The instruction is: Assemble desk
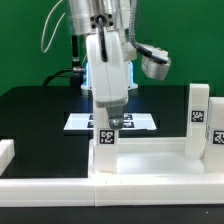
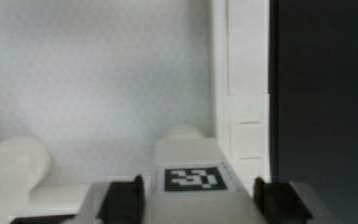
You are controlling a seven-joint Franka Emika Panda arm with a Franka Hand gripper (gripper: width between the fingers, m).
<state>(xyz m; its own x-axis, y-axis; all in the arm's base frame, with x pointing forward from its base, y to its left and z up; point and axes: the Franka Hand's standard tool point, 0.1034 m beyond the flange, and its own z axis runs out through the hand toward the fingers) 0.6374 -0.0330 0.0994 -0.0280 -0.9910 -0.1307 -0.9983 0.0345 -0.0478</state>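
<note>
Hanging over the white tabletop point(image 1: 140, 160) at the table's near edge, the gripper point(image 1: 111, 121) has its two fingers point(image 2: 126, 200) clamped on a tagged leg point(image 2: 197, 172) standing upright on it, two other legs at the exterior view's right.

Three legs point(image 1: 199, 114) (tagged), one tabletop point(image 1: 150, 165)

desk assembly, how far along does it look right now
Done: two legs already stand upright in the tabletop at the exterior view's right. In hand: the gripper is closed on a third leg at a tabletop corner. Left: seating it.
</note>
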